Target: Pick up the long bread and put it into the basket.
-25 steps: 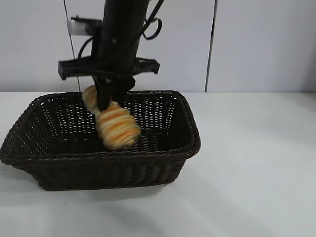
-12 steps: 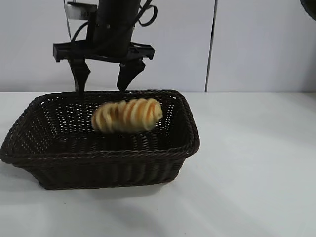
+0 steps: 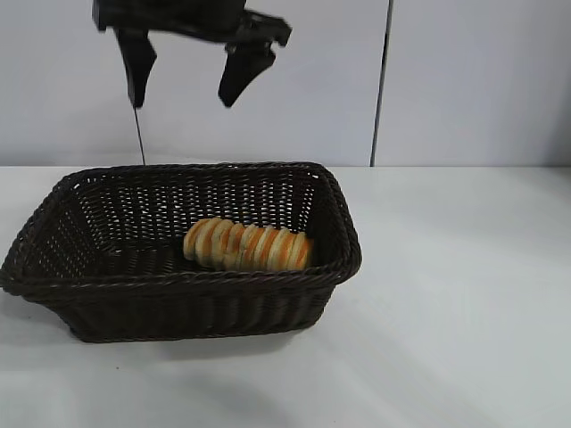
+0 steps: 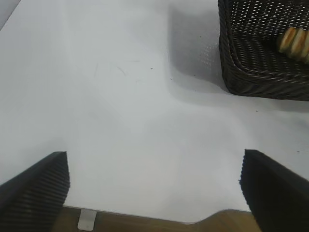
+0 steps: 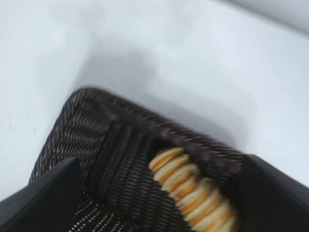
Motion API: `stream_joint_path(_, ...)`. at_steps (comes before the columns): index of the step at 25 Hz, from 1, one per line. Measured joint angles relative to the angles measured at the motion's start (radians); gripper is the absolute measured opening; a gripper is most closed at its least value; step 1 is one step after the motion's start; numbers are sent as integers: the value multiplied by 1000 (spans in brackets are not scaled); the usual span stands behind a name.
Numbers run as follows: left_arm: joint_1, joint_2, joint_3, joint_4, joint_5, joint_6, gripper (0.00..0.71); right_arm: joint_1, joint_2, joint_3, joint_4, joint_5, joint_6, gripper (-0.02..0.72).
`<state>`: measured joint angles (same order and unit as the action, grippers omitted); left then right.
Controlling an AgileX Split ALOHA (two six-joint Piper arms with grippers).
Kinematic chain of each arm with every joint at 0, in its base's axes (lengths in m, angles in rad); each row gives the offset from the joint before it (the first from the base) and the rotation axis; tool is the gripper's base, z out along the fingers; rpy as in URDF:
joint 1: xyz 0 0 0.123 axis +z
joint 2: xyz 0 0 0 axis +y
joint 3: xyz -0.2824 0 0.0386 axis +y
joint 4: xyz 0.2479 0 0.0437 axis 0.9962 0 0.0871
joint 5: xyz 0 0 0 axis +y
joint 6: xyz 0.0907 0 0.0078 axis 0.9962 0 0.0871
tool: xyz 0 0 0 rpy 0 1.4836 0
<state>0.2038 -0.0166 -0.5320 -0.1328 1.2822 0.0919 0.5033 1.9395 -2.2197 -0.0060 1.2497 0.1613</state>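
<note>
Inside the basket, toward its right end, we see the bread lying flat on the woven floor, free of any grip. Above it our right gripper hangs high over the basket, its fingers spread wide and empty. Our left gripper sits off over the bare tabletop, fingers also wide apart, holding nothing. We judge the placing done; what remains is only to clear the right arm away.

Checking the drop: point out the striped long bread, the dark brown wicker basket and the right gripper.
striped long bread (image 3: 248, 246), exterior view, middle.
dark brown wicker basket (image 3: 192, 278), exterior view, near rim.
right gripper (image 3: 187, 71), exterior view, between open jaws.
</note>
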Motion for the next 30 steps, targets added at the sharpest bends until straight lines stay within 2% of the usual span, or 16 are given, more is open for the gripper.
stream_joint_path(3,0,0,0,0,0,0,694,-57,-126,171,-57,6,0,620)
stream_joint_path(6,0,0,0,0,0,0,694,-145,-262,341,-150,8,3,620)
stream_joint_path(9,0,0,0,0,0,0,694,-280,-374,449,-195,8,2,620)
stream_joint_path(12,0,0,0,0,0,0,694,-438,-452,509,-211,8,-26,620)
stream_joint_path(15,0,0,0,0,0,0,694,-607,-485,528,-186,9,-76,620)
stream_joint_path(16,0,0,0,0,0,0,694,-659,-492,531,-154,9,-88,620)
stream_joint_path(18,0,0,0,0,0,0,694,-699,-503,532,-84,10,-118,620)
stream_joint_path(20,0,0,0,0,0,0,694,-700,-525,532,-22,10,-149,618)
stream_joint_path(22,0,0,0,0,0,0,694,-693,-571,534,6,10,-168,615)
stream_joint_path(30,0,0,0,0,0,0,694,-691,-1003,532,17,16,-189,610)
